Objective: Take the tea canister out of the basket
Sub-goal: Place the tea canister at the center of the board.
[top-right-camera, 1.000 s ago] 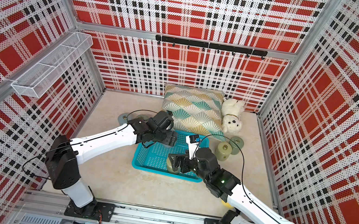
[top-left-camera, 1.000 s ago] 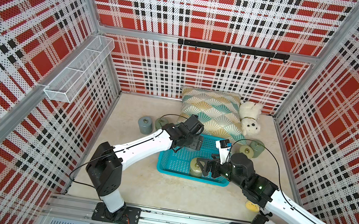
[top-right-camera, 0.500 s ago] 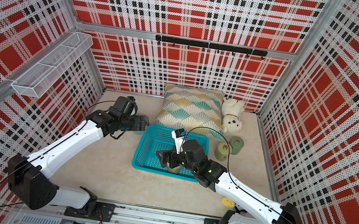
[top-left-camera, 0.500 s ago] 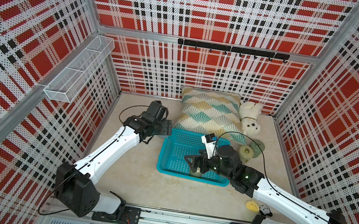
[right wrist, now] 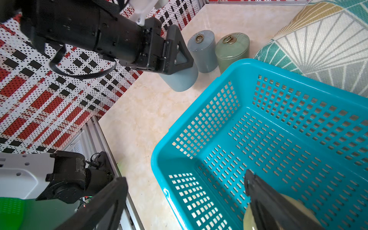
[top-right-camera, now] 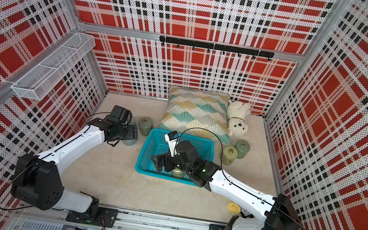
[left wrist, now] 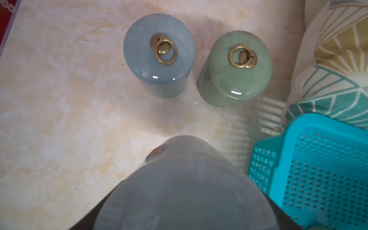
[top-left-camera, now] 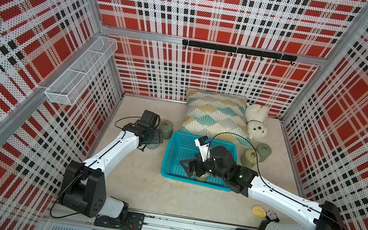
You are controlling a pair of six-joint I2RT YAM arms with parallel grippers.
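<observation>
The turquoise basket sits mid-table. A pale yellow-green tea canister stands at its near edge. My right gripper hovers open above the basket's near-left corner, one finger over that canister. Left of the basket, outside it, my left gripper is shut on a grey-blue tea canister, held tilted close to the floor.
A blue canister and a green one stand just behind the left gripper. Two more canisters stand right of the basket. Behind it lie a pillow and a plush dog. A small yellow toy lies front right.
My left gripper has swung from above the basket to the floor left of it, carrying the grey-blue canister. My right gripper has shifted left along the basket's near edge.
</observation>
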